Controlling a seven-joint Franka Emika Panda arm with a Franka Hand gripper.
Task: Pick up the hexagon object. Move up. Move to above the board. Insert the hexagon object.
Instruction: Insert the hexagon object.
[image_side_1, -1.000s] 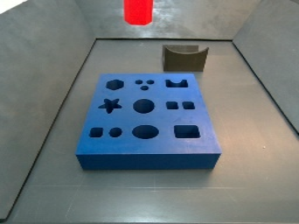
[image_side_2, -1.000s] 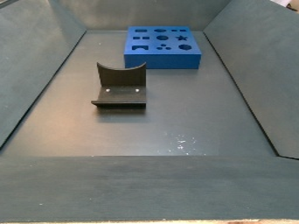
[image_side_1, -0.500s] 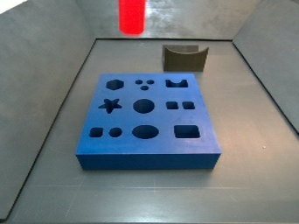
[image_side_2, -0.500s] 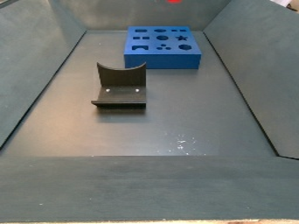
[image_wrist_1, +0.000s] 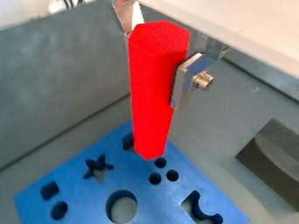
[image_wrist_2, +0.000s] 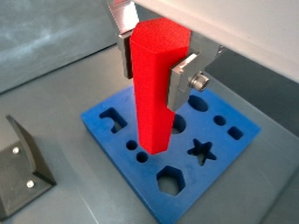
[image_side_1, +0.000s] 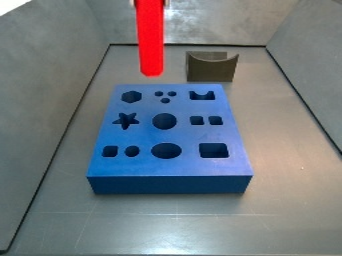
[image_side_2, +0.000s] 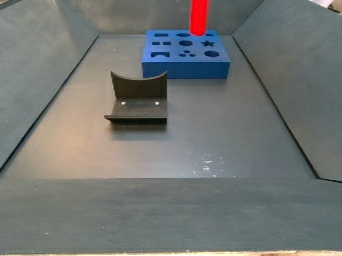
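Observation:
The hexagon object (image_side_1: 150, 38) is a tall bright red peg hanging upright above the far end of the board (image_side_1: 167, 170). The board is a thick blue slab with many cut-outs. The peg's lower end is in the air, near the hexagon hole (image_side_1: 130, 97), apart from the board. My gripper (image_wrist_1: 158, 52) is shut on the peg's upper part, with a silver finger (image_wrist_1: 191, 77) on each side, as both wrist views show (image_wrist_2: 155, 68). The gripper is above the top edge of both side views. The peg (image_side_2: 199, 15) also hangs over the board (image_side_2: 187, 64) there.
The dark fixture (image_side_1: 211, 66) stands on the floor beyond the board; it also shows in a side view (image_side_2: 136, 100) and a wrist view (image_wrist_2: 24, 166). Grey sloping walls (image_side_1: 60, 110) enclose the floor on all sides.
The red peg has come down and moved a little sideways; much more of it now shows in both side views, and its lower end is closer to the board.

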